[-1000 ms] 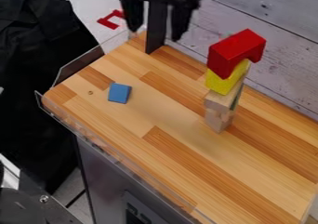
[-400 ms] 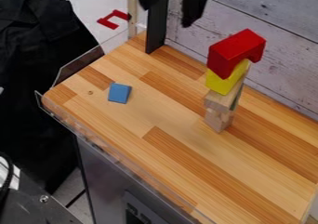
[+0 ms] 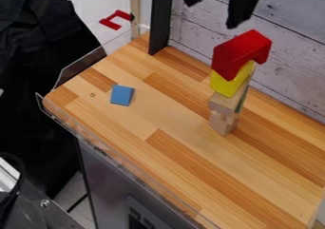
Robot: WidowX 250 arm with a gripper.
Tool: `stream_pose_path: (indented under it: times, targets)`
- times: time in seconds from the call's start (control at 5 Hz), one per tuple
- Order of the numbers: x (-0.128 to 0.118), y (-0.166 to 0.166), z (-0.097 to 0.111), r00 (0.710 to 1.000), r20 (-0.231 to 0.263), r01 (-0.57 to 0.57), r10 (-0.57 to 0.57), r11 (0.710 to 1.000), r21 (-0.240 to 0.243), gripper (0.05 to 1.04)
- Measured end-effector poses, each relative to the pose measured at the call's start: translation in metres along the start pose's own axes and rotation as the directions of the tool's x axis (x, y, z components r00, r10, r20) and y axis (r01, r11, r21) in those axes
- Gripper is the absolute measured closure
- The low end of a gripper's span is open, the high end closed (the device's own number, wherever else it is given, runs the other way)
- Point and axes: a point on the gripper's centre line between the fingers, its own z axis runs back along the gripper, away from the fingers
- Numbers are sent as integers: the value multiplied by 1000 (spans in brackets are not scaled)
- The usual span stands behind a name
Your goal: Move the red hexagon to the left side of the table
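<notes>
A tower of stacked blocks (image 3: 225,102) stands upright on a striped wooden table (image 3: 184,176), seen from above at a slant. The red block (image 3: 240,53), the piece to be moved, is at the very top of the tower; it looks like a chunky arch with a notch cut into its underside. It rests on a yellow block (image 3: 228,83), and plain wooden blocks (image 3: 223,122) make up the tower's lower part — a thin strip of green shows at their side.

The black gripper (image 3: 213,15) hangs at the top of the view, above the tower and a little to its left. It is open — its two fingers are spread well apart, with nothing held between them, and neither touches the red block.

Left of the tower, well apart from it, a small blue block (image 3: 122,95) lies on the table. A dark upright post (image 3: 161,21) stands behind and to the left of the tower, and a whitewashed plank wall (image 3: 295,57) rises behind it. Beyond the post, farther left of the tower, is a red bracket-shaped piece (image 3: 109,23), off the table.
</notes>
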Motion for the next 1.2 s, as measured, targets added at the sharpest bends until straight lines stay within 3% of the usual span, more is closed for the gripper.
stream_pose_path:
  times: [0.4, 1.2]
  targets:
    - [11, -9, -20, 997, -67, 49, -50, 999, -17, 83]
    - [14, -19, -26, 991, -116, 71, -73, 997, -18, 83]
